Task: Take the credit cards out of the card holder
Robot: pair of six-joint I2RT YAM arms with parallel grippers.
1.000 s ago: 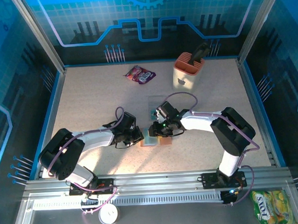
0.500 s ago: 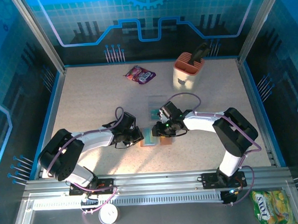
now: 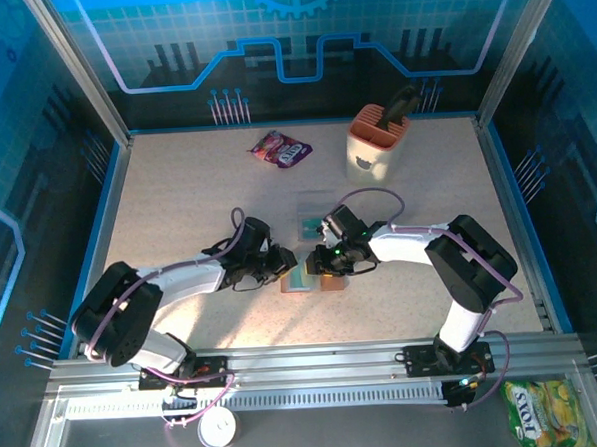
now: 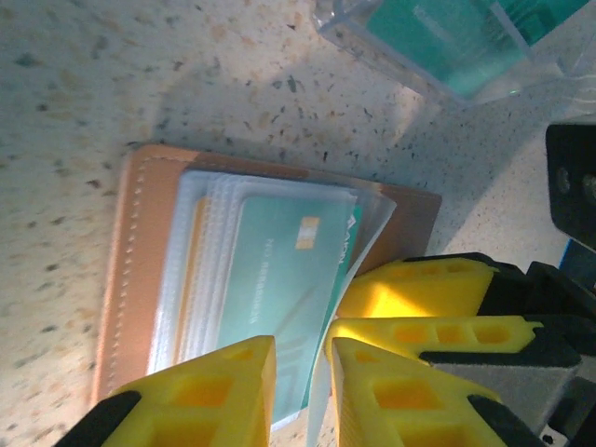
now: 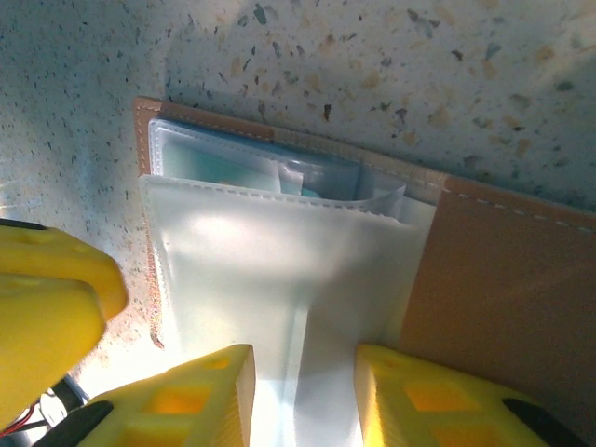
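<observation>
Wallet (image 3: 308,279) lies open mid-table, both grippers crowding it. Left wrist: your left gripper (image 4: 300,372) is slightly parted with the teal card (image 4: 289,298) edge poking between the fingers, long axis pointing at them. Right wrist: right gripper (image 5: 303,391) straddles the clear sleeve (image 5: 279,270).

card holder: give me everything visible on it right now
The card holder is a tan-brown leather bifold with pale stitching along its edge, lying open and flat on the speckled table between the two arms. Clear plastic sleeves fan up from its inside; the top one shows a teal card with a small gold chip. The left claw sits at the near edge of the sleeves, slightly parted. The right claw straddles a translucent sleeve at the fold.
</observation>
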